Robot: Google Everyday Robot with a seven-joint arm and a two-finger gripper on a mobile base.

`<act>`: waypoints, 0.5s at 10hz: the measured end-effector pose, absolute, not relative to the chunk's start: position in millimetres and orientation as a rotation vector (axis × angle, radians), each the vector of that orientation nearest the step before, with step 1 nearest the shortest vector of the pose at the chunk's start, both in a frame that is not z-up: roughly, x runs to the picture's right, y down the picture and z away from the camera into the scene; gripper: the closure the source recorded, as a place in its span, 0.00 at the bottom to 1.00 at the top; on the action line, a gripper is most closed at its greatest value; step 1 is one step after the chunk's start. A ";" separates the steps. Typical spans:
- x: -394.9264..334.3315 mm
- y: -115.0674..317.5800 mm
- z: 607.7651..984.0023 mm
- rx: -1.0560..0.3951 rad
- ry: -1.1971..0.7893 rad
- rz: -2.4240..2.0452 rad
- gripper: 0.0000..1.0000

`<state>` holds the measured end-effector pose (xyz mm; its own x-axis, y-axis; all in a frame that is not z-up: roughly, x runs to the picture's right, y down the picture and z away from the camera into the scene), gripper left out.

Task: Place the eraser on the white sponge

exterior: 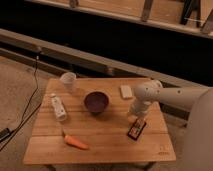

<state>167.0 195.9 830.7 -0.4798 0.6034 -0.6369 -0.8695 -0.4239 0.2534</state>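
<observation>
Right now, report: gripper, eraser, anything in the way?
Gripper low at far end of eraser; grip unconfirmed. Eraser flat on table, not on white sponge. Bowl stands apart from both.

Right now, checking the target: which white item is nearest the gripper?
The flat white sponge; cup and bottle sit farther off. Gripper hangs near the eraser.

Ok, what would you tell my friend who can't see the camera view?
A white robot arm reaches in from the picture's right, its gripper just above the eraser on a wooden table. The white sponge lies farther back, untouched; a bowl, cup, bottle and carrot sit to the left.
</observation>
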 end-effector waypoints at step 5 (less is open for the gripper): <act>168.8 209.3 828.1 -0.573 0.695 2.046 0.35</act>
